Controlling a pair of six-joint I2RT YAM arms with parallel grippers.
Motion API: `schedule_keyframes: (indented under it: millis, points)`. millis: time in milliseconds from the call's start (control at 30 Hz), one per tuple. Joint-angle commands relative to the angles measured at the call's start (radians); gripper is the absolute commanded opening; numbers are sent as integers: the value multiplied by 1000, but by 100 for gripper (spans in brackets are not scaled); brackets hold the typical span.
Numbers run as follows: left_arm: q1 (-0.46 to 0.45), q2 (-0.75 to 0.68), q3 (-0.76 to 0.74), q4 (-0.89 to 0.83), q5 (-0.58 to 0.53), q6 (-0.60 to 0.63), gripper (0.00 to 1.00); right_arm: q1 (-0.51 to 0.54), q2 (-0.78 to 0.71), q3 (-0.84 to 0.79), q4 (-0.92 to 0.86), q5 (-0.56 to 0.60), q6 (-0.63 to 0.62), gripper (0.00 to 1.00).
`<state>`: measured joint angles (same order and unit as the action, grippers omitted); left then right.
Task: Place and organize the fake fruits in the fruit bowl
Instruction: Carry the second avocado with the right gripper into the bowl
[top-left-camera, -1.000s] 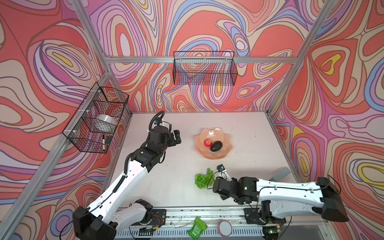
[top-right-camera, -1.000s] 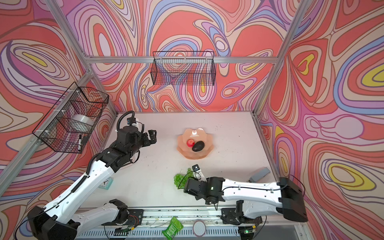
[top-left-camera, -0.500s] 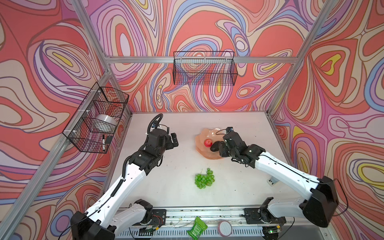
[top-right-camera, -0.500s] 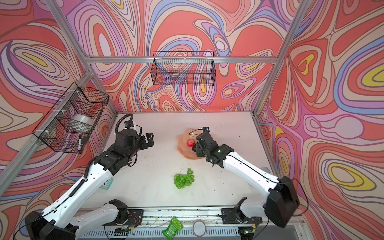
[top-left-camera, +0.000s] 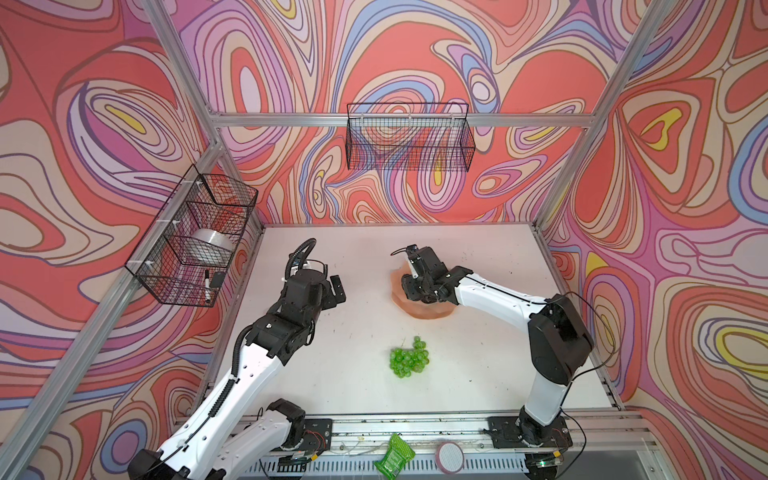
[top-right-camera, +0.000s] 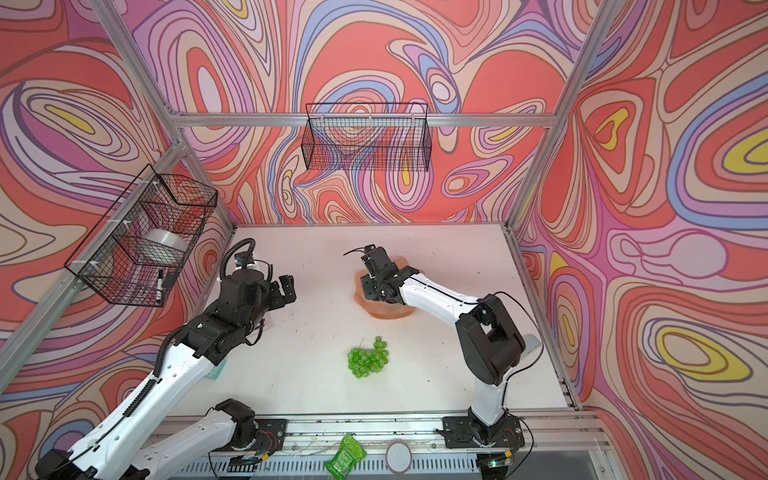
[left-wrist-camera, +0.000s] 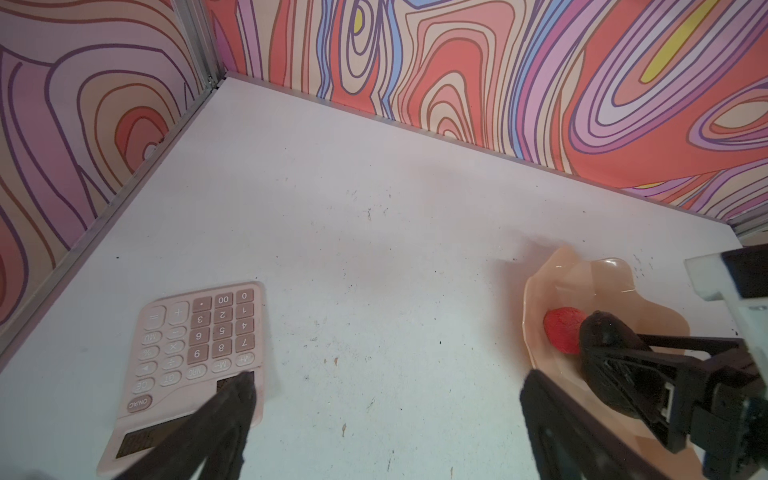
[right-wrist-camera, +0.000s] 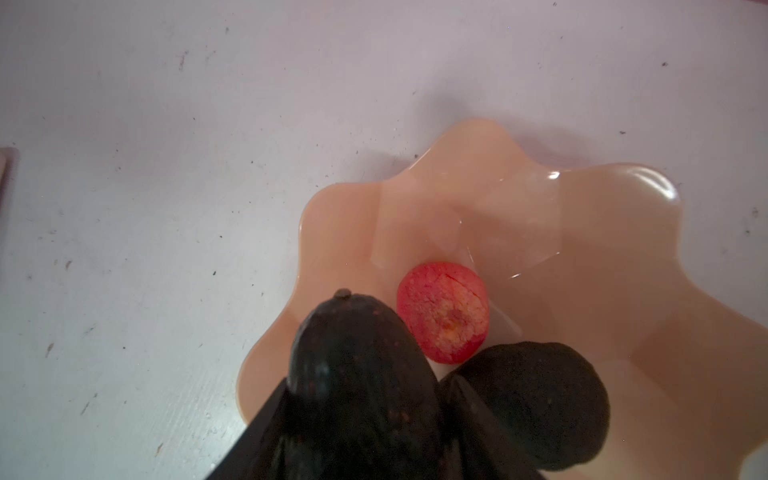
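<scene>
Right hand (right-wrist-camera: 370, 390) clamps avocado (right-wrist-camera: 353, 353) over bowl (right-wrist-camera: 623, 183), seemingly touching apple (right-wrist-camera: 442, 311); left hand (left-wrist-camera: 386, 380) spread wide.

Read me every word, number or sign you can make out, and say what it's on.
"0", "00", "1" to "9": number keys of the pink calculator, seen upside down.
"+", "=", "M+", "M-", "MRC", "GT", "CE", "ON/AC", "MU": its other keys.
Green packet: print too small to read.
</scene>
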<state>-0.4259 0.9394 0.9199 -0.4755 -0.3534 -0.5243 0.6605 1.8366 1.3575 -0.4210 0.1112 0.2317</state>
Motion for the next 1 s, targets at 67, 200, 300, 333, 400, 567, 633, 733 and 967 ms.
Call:
schedule_keyframes:
  millis: [67,200,300,333,400,567,633,733,967]
  points:
    - [9,2,-6,-17,-17,-3,100,-4,37,12,37,-24,-28,35]
    - [10,8,-11,-20,-12,-10,100,-3,59,5,41,-17,-28,35]
    - [12,10,-15,-16,-6,-11,100,-3,70,-1,47,-17,-26,36]
    - [12,10,-14,-13,-7,-9,100,-4,74,-4,50,-16,-26,36]
    - [13,12,-15,-12,-4,-10,100,-3,80,-6,53,-15,-23,38]
    - [16,16,-16,-12,1,-12,100,-4,89,-6,55,-16,-20,44]
    - [15,18,-16,-13,3,-13,100,-3,87,-10,54,-16,-20,49]
    - [17,18,-17,-12,2,-13,100,-3,80,-12,55,-15,-22,56]
    - [18,24,-18,-10,7,-17,100,-3,71,-8,53,-10,-15,63]
